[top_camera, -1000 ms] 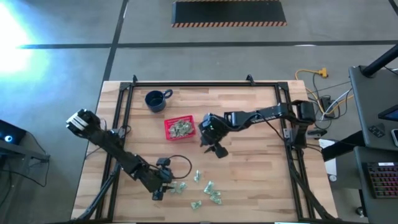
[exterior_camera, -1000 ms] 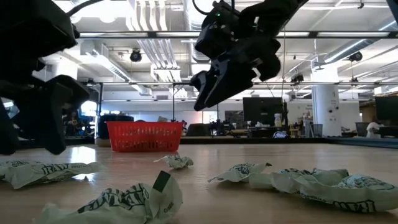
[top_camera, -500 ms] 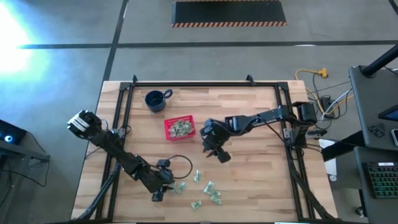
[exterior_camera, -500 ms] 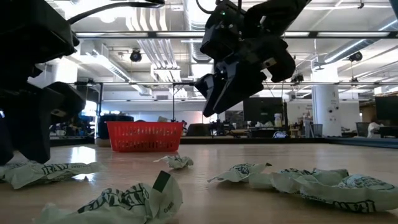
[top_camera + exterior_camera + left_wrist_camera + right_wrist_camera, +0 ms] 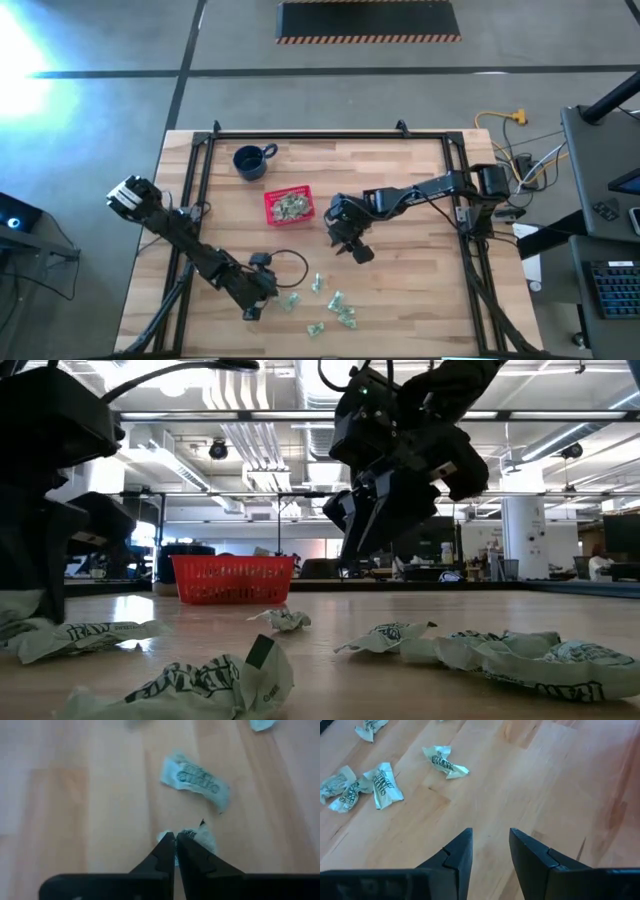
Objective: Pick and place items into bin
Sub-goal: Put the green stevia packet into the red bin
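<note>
**Left arm pinches a wrapper at the near edge; right arm hovers with nothing in its fingers**

The table (image 5: 400, 180) is pale wood in long planks with a soft grain, framed by thin black rails. The two dark jointed arms are the largest things on it. The left gripper (image 5: 254, 310) is low near the front edge; the right gripper (image 5: 355, 248) hangs over bare wood just right of the bin.

The bin (image 5: 288, 206) is a small red rectangular plastic basket left of centre. The low view shows its latticed wall (image 5: 233, 579); only the overhead view shows the pale wrappers heaped inside. A dark blue mug (image 5: 250, 161) with a handle stands behind it, well apart.

The items (image 5: 335, 306) are tiny crinkled wrappers, pale green and white with dark print, scattered near the front edge between the two grippers. In the low view they loom as rumpled, twisted foil-like scraps (image 5: 200, 685).

The left wrist view gives what the others cannot: the left gripper's (image 5: 175, 845) tapered black fingers are pressed together at the tips, pinching the edge of one wrapper (image 5: 204, 836) against the wood, with a flatter printed piece (image 5: 195, 777) lying just beyond. The right wrist view shows the right gripper's (image 5: 490, 851) fingers parted with only plank between them, and several wrappers (image 5: 445, 762) farther off.
</note>
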Tool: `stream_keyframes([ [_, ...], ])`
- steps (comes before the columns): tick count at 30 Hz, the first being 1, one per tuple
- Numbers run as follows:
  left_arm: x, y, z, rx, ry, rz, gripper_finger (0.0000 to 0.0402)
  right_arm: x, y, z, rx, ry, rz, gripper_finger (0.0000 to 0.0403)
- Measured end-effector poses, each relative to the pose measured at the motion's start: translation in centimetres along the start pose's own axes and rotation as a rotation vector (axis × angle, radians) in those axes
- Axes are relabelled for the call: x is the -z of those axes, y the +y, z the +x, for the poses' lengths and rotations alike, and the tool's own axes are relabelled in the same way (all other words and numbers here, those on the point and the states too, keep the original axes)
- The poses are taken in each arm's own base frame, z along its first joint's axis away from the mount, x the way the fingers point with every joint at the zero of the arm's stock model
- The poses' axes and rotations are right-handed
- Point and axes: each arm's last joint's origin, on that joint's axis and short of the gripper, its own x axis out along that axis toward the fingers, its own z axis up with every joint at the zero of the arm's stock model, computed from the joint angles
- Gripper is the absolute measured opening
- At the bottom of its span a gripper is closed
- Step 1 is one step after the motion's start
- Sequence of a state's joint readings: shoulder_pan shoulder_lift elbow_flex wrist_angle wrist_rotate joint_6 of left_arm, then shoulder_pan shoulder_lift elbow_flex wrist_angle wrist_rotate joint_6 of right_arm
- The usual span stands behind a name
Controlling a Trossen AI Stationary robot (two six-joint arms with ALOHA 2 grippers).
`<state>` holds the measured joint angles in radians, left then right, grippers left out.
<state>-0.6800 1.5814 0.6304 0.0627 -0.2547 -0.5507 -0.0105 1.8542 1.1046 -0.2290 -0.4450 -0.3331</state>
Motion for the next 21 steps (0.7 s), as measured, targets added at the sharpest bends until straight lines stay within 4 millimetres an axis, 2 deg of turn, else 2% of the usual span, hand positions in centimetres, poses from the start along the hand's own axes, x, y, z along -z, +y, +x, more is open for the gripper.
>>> stream_keyframes([
  [6,-0.8,0.6,-2.1,-0.121,-0.060,0.020,0.0000,-0.1,0.1,-0.2,0.001,-0.002,0.010,0.0120],
  [12,-2.2,1.8,-5.2,-0.377,-0.225,0.102,0.0000,-0.6,0.4,-0.8,0.008,-0.026,-0.006,0.0119],
  [17,-3.1,4.0,-7.2,-0.742,-0.357,0.142,0.0000,-0.6,0.5,-1.0,0.009,-0.028,-0.005,0.0118],
  [21,-4.1,6.5,-7.5,-0.904,-0.331,0.141,0.0000,-0.4,0.7,-0.8,0.003,-0.020,0.011,0.0118],
])
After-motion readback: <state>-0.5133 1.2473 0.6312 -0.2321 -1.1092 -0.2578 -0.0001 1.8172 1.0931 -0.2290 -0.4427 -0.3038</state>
